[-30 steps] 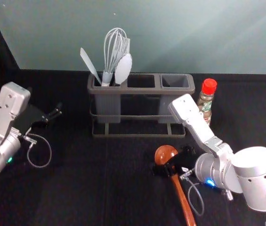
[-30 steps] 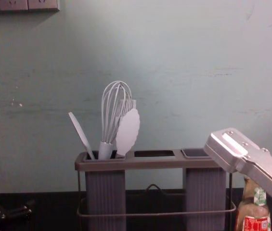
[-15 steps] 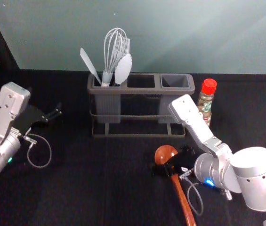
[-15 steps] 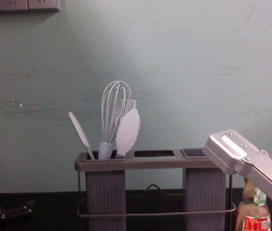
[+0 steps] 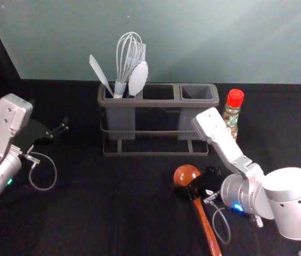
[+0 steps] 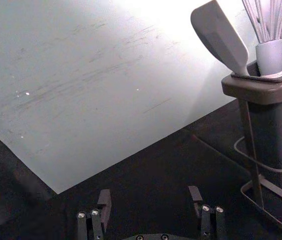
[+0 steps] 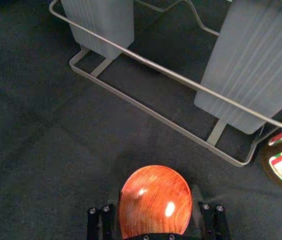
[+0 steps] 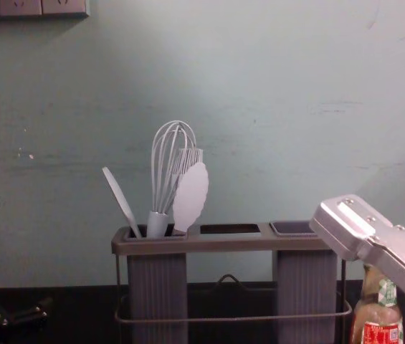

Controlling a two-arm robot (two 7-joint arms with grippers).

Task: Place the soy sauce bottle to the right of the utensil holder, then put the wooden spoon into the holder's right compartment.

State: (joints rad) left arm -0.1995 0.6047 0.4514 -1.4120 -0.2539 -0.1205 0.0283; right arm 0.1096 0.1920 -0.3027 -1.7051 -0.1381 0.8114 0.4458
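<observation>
My right gripper is at five o'clock from the holder, with the spoon's round end in it. I can't tell if I squeeze it. The spoon's handle points to five o'clock. The bottle stands at three o'clock. My left gripper waits at nine o'clock, jaws wide apart.
</observation>
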